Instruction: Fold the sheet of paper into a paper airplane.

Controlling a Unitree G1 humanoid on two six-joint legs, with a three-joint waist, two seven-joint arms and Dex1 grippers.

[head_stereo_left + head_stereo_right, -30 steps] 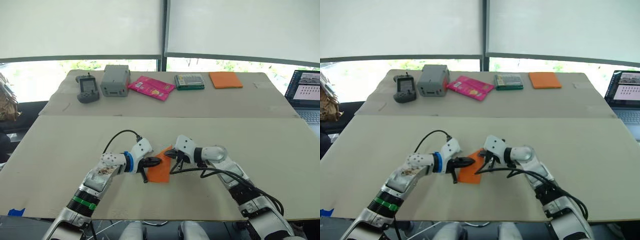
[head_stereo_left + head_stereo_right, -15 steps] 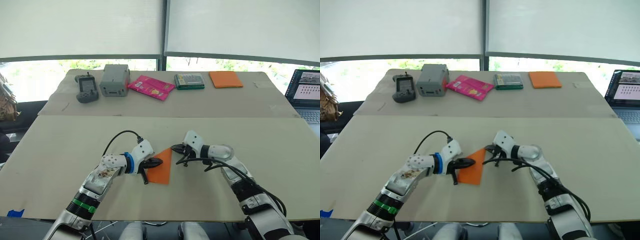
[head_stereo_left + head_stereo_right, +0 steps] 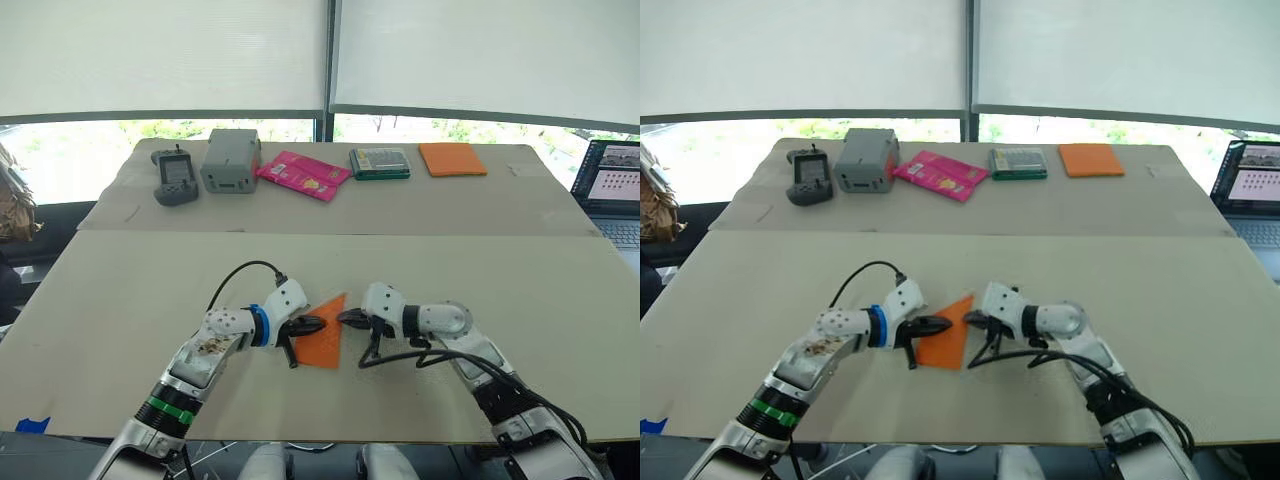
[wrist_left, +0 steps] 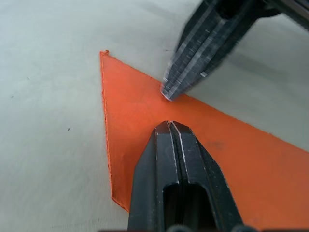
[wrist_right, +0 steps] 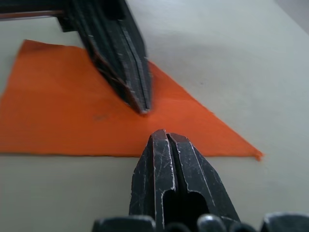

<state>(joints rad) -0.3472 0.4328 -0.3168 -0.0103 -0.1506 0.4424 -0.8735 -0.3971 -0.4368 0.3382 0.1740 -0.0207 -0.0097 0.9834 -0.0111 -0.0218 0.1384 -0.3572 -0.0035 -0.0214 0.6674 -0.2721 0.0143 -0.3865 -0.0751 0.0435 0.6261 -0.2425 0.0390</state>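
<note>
The sheet of paper (image 3: 322, 345) lies flat on the near table as a bright orange pointed wedge, its tip pointing away from me. My left gripper (image 3: 312, 324) is shut and its tips rest on the paper's left part; the left wrist view shows the paper (image 4: 126, 99) under those shut fingers (image 4: 170, 145). My right gripper (image 3: 345, 318) is also shut, tips touching the paper's right edge near the point. Seen from the right wrist, the paper (image 5: 58, 113) lies just beyond the shut fingers (image 5: 161, 159), and the left gripper (image 5: 142, 108) presses on it.
On the far table stand a handheld controller (image 3: 176, 178), a grey box (image 3: 231, 160), a pink packet (image 3: 302, 175), a green-edged flat item (image 3: 379, 163) and a thick orange pad (image 3: 452, 159). A laptop (image 3: 610, 190) sits at the far right. A seam (image 3: 330, 234) divides the two tables.
My right gripper drew off to the right of the paper, then came back down to its right edge. The left gripper stayed pressed on the paper.
</note>
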